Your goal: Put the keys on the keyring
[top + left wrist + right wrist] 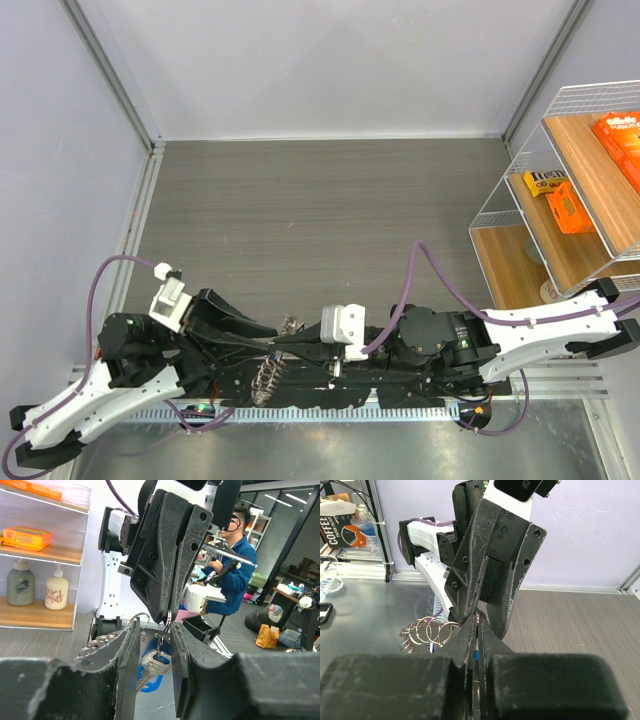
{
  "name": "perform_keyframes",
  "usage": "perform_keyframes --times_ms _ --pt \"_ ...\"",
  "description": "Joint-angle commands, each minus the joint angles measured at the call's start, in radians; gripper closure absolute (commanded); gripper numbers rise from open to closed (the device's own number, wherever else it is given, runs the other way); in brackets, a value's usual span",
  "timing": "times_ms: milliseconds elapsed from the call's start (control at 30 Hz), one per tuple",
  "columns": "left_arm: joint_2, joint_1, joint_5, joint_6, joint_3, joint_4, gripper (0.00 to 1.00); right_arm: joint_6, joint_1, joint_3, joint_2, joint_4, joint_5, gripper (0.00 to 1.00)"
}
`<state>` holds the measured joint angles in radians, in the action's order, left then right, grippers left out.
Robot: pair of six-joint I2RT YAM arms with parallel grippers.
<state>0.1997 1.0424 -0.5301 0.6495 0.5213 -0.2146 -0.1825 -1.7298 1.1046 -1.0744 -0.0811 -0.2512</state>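
1. The white wire rack with wooden shelves (505, 262) stands at the right edge of the grey wood-grain table (320, 220), well apart from my work. Its tiers hold flat orange boxes (570, 210). My left wrist view also shows a grey-green bottle (20, 587) beside a cream pump bottle (56, 591) on a lower board. None of it belongs to this job.
2. My right gripper (477, 630) is clenched, with a thin sliver of metal pinched in the slit between its fingers. I take that to be the key or its little loop. My left gripper (155, 627) meets it tip to tip over the near edge of the table. Its fingers stand a narrow gap apart, and I cannot tell whether they clamp anything.
3. The silvery metal keyring with its fringe of small wire loops (431, 630) hangs just beside my left fingers, off the table. I judge it stiff, light and slippery, and the loops look likely to swing and snag. I would hold it by the main rim, not by a loop.
4. The small silver key with a metal head, a blue plastic tag behind it, dangles in the gap between my left fingers, below my right fingertips. It is rigid and tiny, and it looks likely to pivot. The flat metal head looks like the surest place to grip it.
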Motion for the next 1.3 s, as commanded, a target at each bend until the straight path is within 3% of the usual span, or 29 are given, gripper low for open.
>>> perform_keyframes --times_ms 0,167,267,600,833,1033,1267 --pt "0.029 0.001 -0.03 0.002 0.026 -0.048 0.69 0.003 0.009 0.061 0.005 -0.097 0.003 0.95" --pt "0.049 0.002 -0.047 0.009 0.028 -0.057 0.81 0.005 0.012 0.06 0.008 -0.1 0.003 0.95" --pt "0.061 0.001 -0.054 0.007 0.028 -0.055 1.0 0.002 0.012 0.058 0.013 -0.105 0.004 0.94" --pt "0.056 0.001 -0.01 -0.056 0.066 0.053 1.0 0.014 0.013 0.074 0.033 -0.06 0.007 0.95" --pt "0.049 0.001 -0.001 -0.088 0.088 0.109 1.0 0.031 0.015 0.066 0.065 -0.006 -0.014 0.88" --pt "0.056 0.002 -0.001 -0.114 0.108 0.17 1.0 0.052 0.013 0.077 0.099 0.064 -0.02 0.7" --pt "0.081 0.002 -0.039 -0.142 0.166 0.285 1.0 0.089 0.013 0.205 0.082 0.369 -0.065 0.59"
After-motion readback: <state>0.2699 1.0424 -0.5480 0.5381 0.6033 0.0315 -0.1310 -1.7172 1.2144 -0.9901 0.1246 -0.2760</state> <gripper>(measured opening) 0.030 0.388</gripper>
